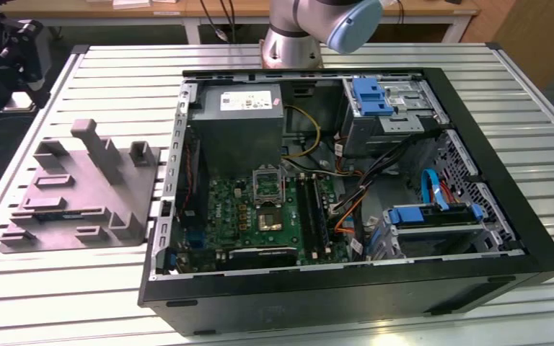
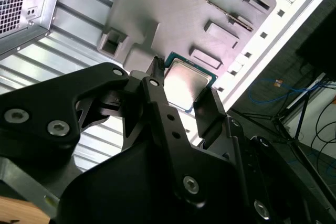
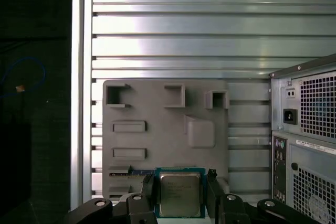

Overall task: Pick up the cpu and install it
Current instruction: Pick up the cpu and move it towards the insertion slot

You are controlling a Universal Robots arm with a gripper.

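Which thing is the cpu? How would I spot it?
Find the big grey tray on the slatted metal table beside the computer case. Just past one edge of it my gripper holds the cpu, a small flat square. It is shiny silver with a green rim, while the tray's bumps and pockets are dull grey.

An open computer case (image 1: 354, 295) lies on the slatted table (image 1: 55, 303) beside a grey moulded tray (image 1: 66, 194).

Arm (image 1: 291, 45): silver-grey tube joint, light blue end cap. Gripper (image 2: 184, 85): matte black linkage plates, silver hex screws (image 2: 190, 184), flat black fingers (image 2: 210, 113).
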